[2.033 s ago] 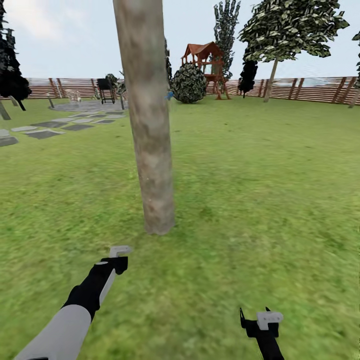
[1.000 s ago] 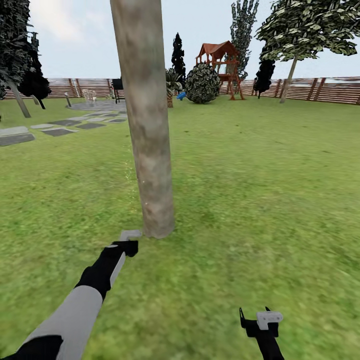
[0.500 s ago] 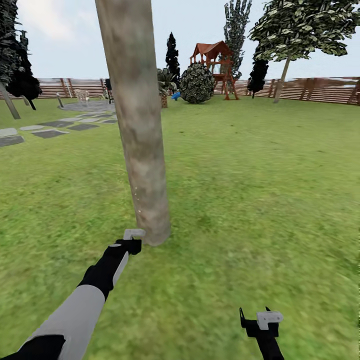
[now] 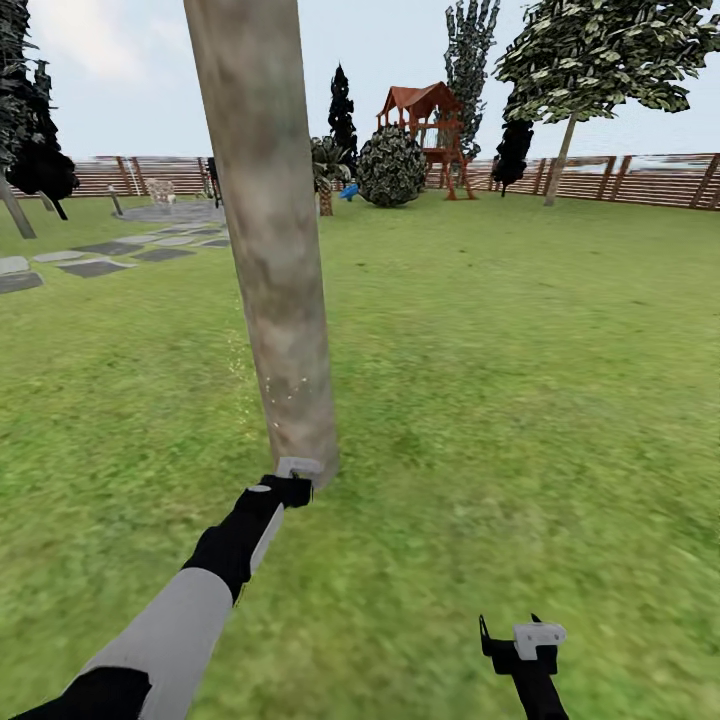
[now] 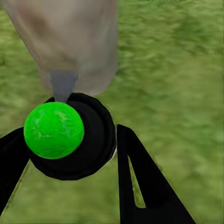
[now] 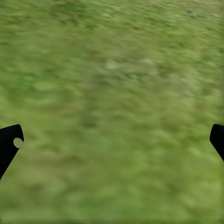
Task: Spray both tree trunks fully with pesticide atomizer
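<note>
In the left wrist view my left gripper (image 5: 70, 134) is shut on the pesticide atomizer (image 5: 88, 140), a dark round bottle with a bright green dot (image 5: 53, 129). Its grey nozzle (image 5: 62, 85) points at the base of the tree trunk (image 5: 70, 37) close ahead. From the head camera, the left gripper (image 4: 300, 478) sits at the foot of the thick mottled trunk (image 4: 270, 250), almost touching it. Fine white pesticide specks (image 4: 287, 388) dot the lower trunk. My right gripper (image 4: 525, 640) hangs low at the right, and its wrist view shows it open (image 6: 114, 140) over bare grass.
Grass lawn (image 4: 520, 380) lies all around. Grey stepping stones (image 4: 95, 267) run off to the left toward a paved circle. Far back stand a wooden fence (image 4: 620, 178), a round bush (image 4: 392, 168), a red play tower (image 4: 425, 115) and a leafy tree (image 4: 600, 50).
My left arm has reached forward and right, bringing the atomizer up to the trunk's base. White specks now show on the lower trunk. The head view has shifted slightly; the right arm is unmoved.
</note>
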`<state>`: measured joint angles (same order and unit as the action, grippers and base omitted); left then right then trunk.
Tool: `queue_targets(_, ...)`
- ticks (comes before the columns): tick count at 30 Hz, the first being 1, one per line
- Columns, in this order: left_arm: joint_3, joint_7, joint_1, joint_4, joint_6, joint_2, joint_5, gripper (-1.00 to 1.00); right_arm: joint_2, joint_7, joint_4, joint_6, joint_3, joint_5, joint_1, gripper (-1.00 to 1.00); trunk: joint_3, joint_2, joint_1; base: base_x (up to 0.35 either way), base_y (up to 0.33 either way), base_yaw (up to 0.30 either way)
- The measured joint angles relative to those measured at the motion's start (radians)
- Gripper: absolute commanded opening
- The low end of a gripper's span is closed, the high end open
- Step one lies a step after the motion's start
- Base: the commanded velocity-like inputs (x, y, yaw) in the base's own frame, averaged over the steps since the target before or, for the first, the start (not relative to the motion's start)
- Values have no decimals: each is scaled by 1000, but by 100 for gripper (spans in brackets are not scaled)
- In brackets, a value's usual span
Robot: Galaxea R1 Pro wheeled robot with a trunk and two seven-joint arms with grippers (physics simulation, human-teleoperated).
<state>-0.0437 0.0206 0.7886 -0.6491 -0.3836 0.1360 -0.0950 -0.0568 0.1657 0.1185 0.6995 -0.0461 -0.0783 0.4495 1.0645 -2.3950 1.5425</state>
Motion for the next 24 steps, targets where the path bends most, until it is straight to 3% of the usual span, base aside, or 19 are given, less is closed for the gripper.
queue_targets(3, 2, -73, 7, 4, -4, -60, -2, -100, 0, 0, 0, 0, 0, 0, 0, 100, 0, 0, 0, 0, 0, 0)
queue_targets(5, 4, -126, 9, 6, -21, -80, 0, -100, 0, 0, 0, 0, 0, 0, 0, 100, 0, 0, 0, 0, 0, 0)
queue_targets(8, 1, -132, 10, 5, -45, -71, 2, -100, 0, 0, 0, 0, 0, 0, 0, 100, 0, 0, 0, 0, 0, 0)
queue_targets(10, -1, -132, 10, 1, -49, -30, 4, -100, 0, 0, 0, 0, 0, 0, 0, 100, 0, 0, 0, 0, 0, 0)
queue_targets(12, 0, -132, 10, -3, -49, -21, -4, -100, 0, 0, 0, 0, 0, 0, 0, 100, 0, 0, 0, 0, 0, 0)
queue_targets(14, 3, -132, 10, -5, -49, -28, -7, -100, 0, 0, 0, 0, 0, 0, 0, 100, 0, 0, 0, 0, 0, 0)
queue_targets(16, 5, -123, 8, -7, -48, -69, -11, -100, 0, 0, 0, 0, 0, 0, 0, 100, 0, 0, 0, 51, 0, 0)
queue_targets(17, 9, -122, 0, -6, -43, -110, 0, -100, 0, 0, 0, 0, 0, 0, 0, 100, 0, 0, 0, 217, 0, 0)
queue_targets(18, 10, -121, -1, -6, -41, -120, -4, -100, 0, 0, 0, 0, 0, 0, 0, 100, 0, 0, 0, 211, 0, 0)
queue_targets(22, 5, -119, -7, 6, -40, -84, 2, -100, 0, -1, 0, 0, 0, 0, 0, 100, 0, 0, 0, 30, 0, 0)
queue_targets(24, 4, -120, -8, 8, -38, -82, -3, -100, 0, -1, 0, 0, 0, 0, 0, 100, 0, 0, 0, 3, 0, 0)
